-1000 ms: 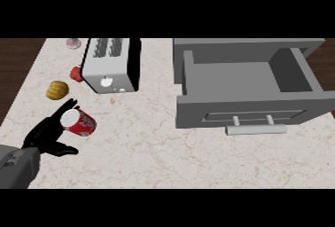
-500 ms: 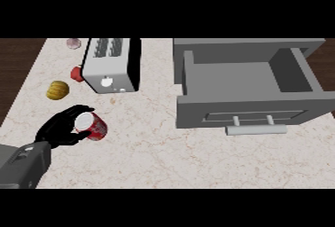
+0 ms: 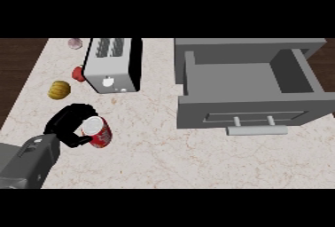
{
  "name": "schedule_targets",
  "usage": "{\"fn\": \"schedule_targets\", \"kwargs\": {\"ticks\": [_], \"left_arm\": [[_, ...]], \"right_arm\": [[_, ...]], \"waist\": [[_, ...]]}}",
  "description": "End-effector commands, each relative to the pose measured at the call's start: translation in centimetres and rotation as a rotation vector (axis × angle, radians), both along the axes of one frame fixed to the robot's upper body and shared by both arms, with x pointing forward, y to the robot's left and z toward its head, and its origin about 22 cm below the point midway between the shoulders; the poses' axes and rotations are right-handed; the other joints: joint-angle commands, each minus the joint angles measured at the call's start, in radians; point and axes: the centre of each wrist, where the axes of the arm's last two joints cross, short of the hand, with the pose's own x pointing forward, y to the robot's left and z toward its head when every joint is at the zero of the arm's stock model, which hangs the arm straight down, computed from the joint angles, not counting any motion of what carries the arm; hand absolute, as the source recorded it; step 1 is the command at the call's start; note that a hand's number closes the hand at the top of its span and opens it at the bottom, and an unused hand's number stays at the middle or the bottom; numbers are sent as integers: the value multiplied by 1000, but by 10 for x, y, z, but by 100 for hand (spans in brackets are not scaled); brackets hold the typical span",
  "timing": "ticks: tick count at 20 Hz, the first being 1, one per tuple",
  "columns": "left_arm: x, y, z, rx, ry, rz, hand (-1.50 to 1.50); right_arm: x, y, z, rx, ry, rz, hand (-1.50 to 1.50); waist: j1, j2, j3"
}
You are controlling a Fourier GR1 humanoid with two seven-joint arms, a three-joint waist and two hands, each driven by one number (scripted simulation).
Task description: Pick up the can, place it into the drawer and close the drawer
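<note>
Wrapping my left hand (image 3: 64, 124) round the can (image 3: 100, 135), I have my fingers (image 3: 71, 111) curled about its left side at the lower left of the frame. Whether the can touches the worktop (image 3: 170, 155) I cannot tell. The drawer (image 3: 248, 82) stands open at the upper right, well apart from the can. The toaster (image 3: 114, 64) sits at the upper left.

Worktop (image 3: 196, 164) looks like pale speckled stone, pretty matt. Drawer (image 3: 242, 80) is flat matt grey, handle (image 3: 256, 130) smooth pale metal. Toaster (image 3: 111, 66) looks silvery metal, can (image 3: 101, 138) is shiny red with a metal top.
</note>
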Motion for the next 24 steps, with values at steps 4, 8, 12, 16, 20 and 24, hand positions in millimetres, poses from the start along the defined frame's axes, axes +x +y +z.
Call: {"fn": "schedule_targets", "kwargs": {"ticks": [4,8,12,16,20,24], "left_arm": [[16,-50,-3,-124,-112,199,150],[5,-88,-22,-118,-132,458,150],[37,-119,18,-124,-187,462,150],[45,-127,53,-80,-263,463,150],[47,-157,92,-68,-283,402,150],[52,-178,148,-55,-321,436,150]], "right_arm": [[-11,1,-2,0,10,-35,-150],[-9,0,3,-20,15,-63,-150],[-16,-4,2,-7,7,-48,-150],[-14,-1,5,-16,15,-62,-150],[-15,2,-1,3,19,-60,-150],[-5,7,5,-7,11,-51,-150]], "waist": [[22,-11,3],[46,-19,5],[44,-22,5],[48,-20,5],[41,-22,5],[32,-13,3]]}}
